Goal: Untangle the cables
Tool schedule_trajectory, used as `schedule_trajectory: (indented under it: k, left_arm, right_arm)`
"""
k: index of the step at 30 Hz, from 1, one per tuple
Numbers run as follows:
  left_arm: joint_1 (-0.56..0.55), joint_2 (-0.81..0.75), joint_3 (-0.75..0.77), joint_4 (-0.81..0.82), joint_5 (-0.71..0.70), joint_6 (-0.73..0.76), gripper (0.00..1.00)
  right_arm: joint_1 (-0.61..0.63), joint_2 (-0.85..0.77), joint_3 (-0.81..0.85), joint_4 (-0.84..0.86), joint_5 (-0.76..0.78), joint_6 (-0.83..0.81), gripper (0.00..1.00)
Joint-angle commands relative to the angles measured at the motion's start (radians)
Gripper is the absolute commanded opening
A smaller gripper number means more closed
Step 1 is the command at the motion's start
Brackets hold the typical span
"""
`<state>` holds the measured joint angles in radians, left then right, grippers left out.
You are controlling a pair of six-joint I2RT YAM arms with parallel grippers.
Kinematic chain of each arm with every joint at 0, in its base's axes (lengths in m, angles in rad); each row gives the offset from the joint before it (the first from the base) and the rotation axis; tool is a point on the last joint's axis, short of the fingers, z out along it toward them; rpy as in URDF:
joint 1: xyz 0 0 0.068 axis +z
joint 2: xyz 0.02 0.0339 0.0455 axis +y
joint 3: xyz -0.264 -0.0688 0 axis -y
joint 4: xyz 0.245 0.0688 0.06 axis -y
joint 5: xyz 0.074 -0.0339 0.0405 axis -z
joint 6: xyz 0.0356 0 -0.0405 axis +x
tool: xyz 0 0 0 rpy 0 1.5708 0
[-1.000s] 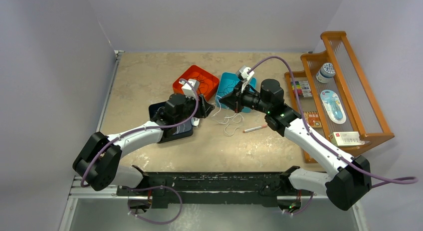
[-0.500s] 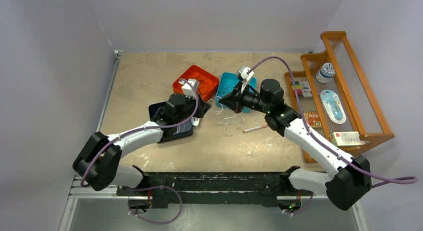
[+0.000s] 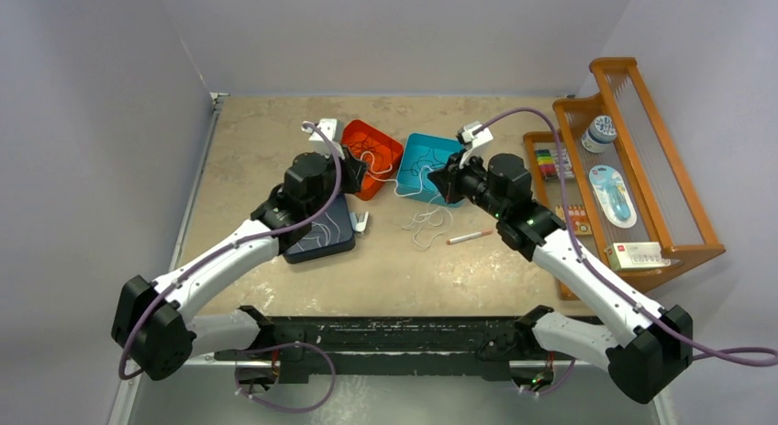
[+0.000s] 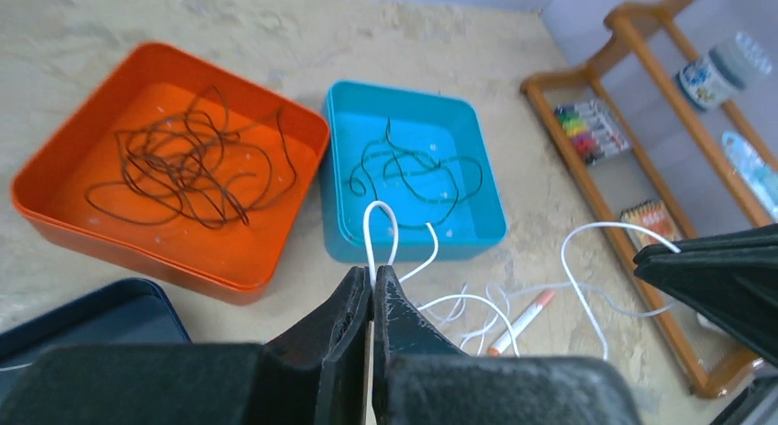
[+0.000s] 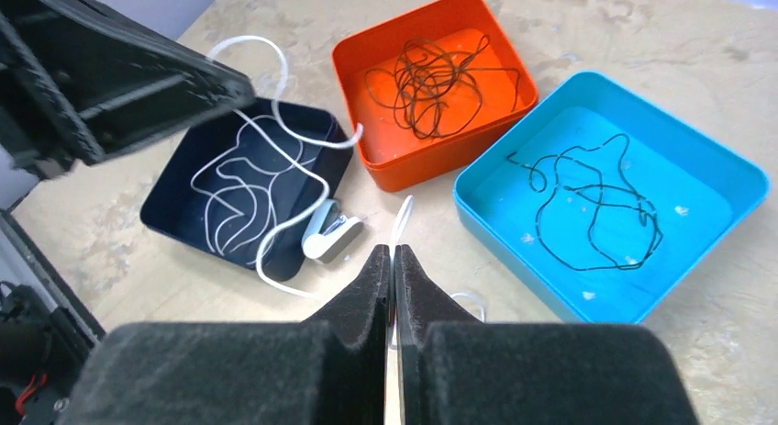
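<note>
A whitish cable (image 3: 420, 225) lies in loose loops on the table between the arms. My left gripper (image 3: 358, 174) is shut on a loop of it (image 4: 380, 225), pinched at the fingertips (image 4: 373, 276) in front of the blue tray. My right gripper (image 3: 433, 180) is shut on another strand of the same cable (image 5: 400, 221), jaws closed (image 5: 394, 252). A dark brown cable (image 4: 179, 157) lies bundled in the orange tray (image 3: 381, 140). A black cable (image 5: 587, 197) lies in the blue tray (image 3: 415, 150). More whitish cable (image 5: 240, 188) lies in the dark navy tray (image 3: 316, 241).
A white plug (image 3: 361, 223) lies at the navy tray's corner. A white-and-orange pen (image 3: 470, 235) lies right of the cable loops. A wooden rack (image 3: 683, 214) with a bottle, markers and boxes stands along the right edge.
Both grippers have drawn apart, the left up and left, the right to the right, with the whitish cable pulled out between them. The navy tray is still partly covered.
</note>
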<state>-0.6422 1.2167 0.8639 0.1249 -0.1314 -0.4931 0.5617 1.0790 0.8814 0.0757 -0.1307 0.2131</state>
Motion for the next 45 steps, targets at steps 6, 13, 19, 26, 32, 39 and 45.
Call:
schedule_trajectory:
  k: [6,13,19,26,32,39,45]
  left_arm:
    - [-0.002,-0.122,0.222,-0.156,-0.061,0.126,0.0]
    - [-0.001,-0.127,0.38,-0.23,-0.043,0.188,0.0]
    - [-0.002,-0.11,0.469,-0.269,-0.001,0.211,0.0]
    - [-0.002,-0.093,0.563,-0.305,0.011,0.236,0.0]
    - [-0.002,-0.071,0.644,-0.335,0.008,0.262,0.0]
    - [-0.002,-0.045,0.74,-0.365,-0.025,0.304,0.0]
    - [-0.002,-0.051,0.787,-0.387,-0.085,0.349,0.0]
  right_arm:
    - [-0.001,-0.041,-0.052,0.077,-0.08,-0.085,0.11]
    - [-0.001,-0.002,-0.18,0.24,-0.176,-0.055,0.17]
    - [-0.001,0.01,-0.241,0.324,-0.145,-0.076,0.48]
    - [-0.002,0.111,-0.262,0.532,-0.151,-0.11,0.66]
    - [-0.002,0.28,-0.255,0.71,-0.238,-0.156,0.66]
    - [-0.001,0.45,-0.243,0.825,-0.291,-0.163,0.53]
    - [-0.001,0.504,-0.244,0.867,-0.309,-0.127,0.49]
